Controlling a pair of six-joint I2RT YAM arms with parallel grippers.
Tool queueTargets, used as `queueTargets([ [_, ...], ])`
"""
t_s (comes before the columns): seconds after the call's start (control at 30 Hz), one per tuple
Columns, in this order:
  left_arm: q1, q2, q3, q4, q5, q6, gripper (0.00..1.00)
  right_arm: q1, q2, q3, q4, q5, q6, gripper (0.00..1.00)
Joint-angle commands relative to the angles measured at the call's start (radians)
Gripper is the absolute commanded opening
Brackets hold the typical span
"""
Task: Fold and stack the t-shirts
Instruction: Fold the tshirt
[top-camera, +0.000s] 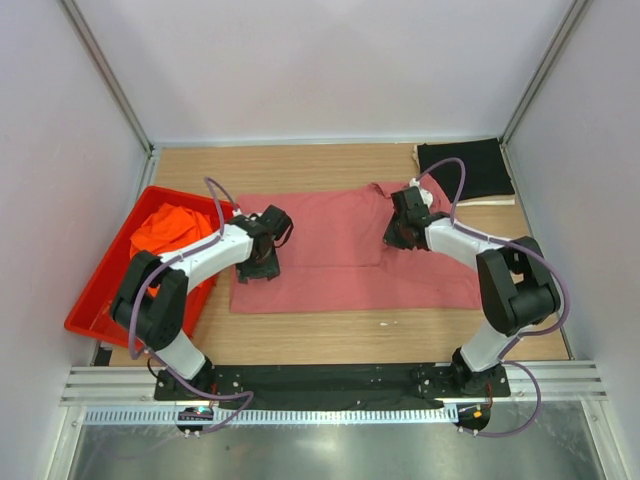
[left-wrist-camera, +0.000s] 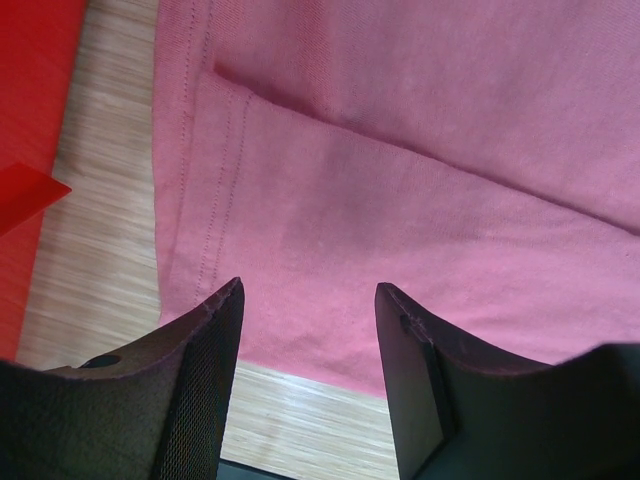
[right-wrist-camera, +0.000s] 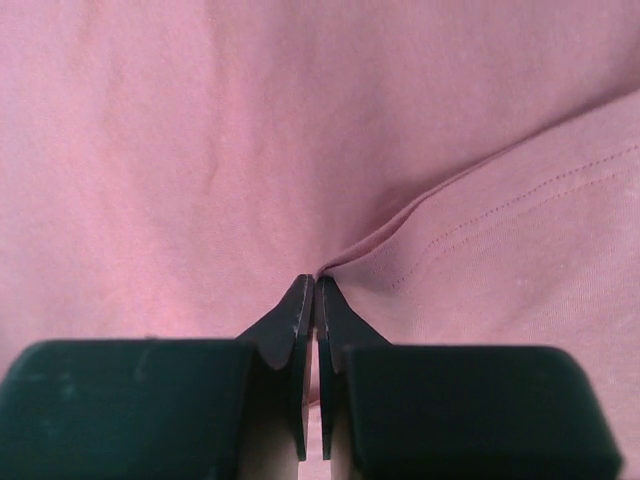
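Top external view: the rose-red t-shirt (top-camera: 340, 275) lies spread flat across the middle of the wooden table (top-camera: 330, 335), with a folded-over layer on its far half. The orange t-shirt (top-camera: 170, 228) sits bunched in the red tray (top-camera: 97, 298) at the left edge of the table. The black t-shirt (top-camera: 465, 168) lies folded in the far right corner. The left gripper (top-camera: 260, 270) stands over the left edge of the rose-red t-shirt, and the right gripper (top-camera: 396, 238) over its right part, near the edge of the folded layer. Left wrist view: the left gripper (left-wrist-camera: 308, 335) has its fingers (left-wrist-camera: 205, 370) held apart, with nothing between them, above the hemmed near-left corner of the rose-red t-shirt (left-wrist-camera: 400, 170). Bare table (left-wrist-camera: 100, 200) shows beside the hem and the red tray (left-wrist-camera: 35, 90) at the left border. Right wrist view: the right gripper (right-wrist-camera: 315, 285) is closed, its fingertips pinched together on the stitched edge of a fold in the rose-red t-shirt (right-wrist-camera: 200, 150). The cloth rises in a small ridge to the tips and fills the rest of the view.
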Motion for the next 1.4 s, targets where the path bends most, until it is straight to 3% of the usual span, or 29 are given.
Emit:
queueTargets([
  [0.0, 0.004, -0.034, 0.020, -0.012, -0.030, -0.001, 0.57, 0.004, 0.017, 0.059, 0.021, -0.018, -0.050, 0.09],
  [0.13, 0.004, -0.053, 0.045, -0.023, -0.038, -0.004, 0.57, 0.004, 0.006, 0.096, 0.003, -0.071, -0.032, 0.26],
  [0.2, 0.004, -0.068, 0.065, -0.029, -0.035, -0.002, 0.57, 0.004, -0.003, 0.133, -0.006, -0.084, -0.039, 0.28],
  [0.3, 0.006, -0.094, 0.123, -0.003, 0.051, 0.018, 0.58, -0.005, -0.002, 0.220, -0.083, -0.015, -0.056, 0.33],
  [0.4, 0.014, -0.108, 0.196, 0.058, 0.158, 0.039, 0.59, -0.053, 0.004, 0.265, -0.088, 0.031, -0.054, 0.46],
  [0.57, 0.066, -0.010, 0.393, 0.002, 0.141, 0.103, 0.60, -0.146, 0.113, 0.418, -0.173, 0.109, -0.007, 0.48],
  [0.67, 0.162, 0.062, 0.465, 0.017, 0.197, 0.131, 0.59, -0.181, 0.223, 0.571, -0.334, 0.197, 0.059, 0.46],
  [0.73, 0.204, 0.117, 0.494, 0.046, 0.241, 0.134, 0.59, -0.206, 0.260, 0.630, -0.341, 0.186, 0.048, 0.46],
  [0.9, 0.294, 0.255, 0.591, 0.054, 0.266, 0.169, 0.59, -0.218, 0.307, 0.647, -0.246, 0.156, -0.126, 0.48],
  [1.0, 0.316, 0.369, 0.709, -0.047, 0.289, 0.202, 0.55, -0.221, 0.302, 0.645, -0.223, 0.152, -0.188, 0.49],
  [1.37, 0.346, 0.484, 0.767, -0.121, 0.059, 0.211, 0.49, -0.223, 0.291, 0.630, -0.168, 0.030, -0.199, 0.49],
])
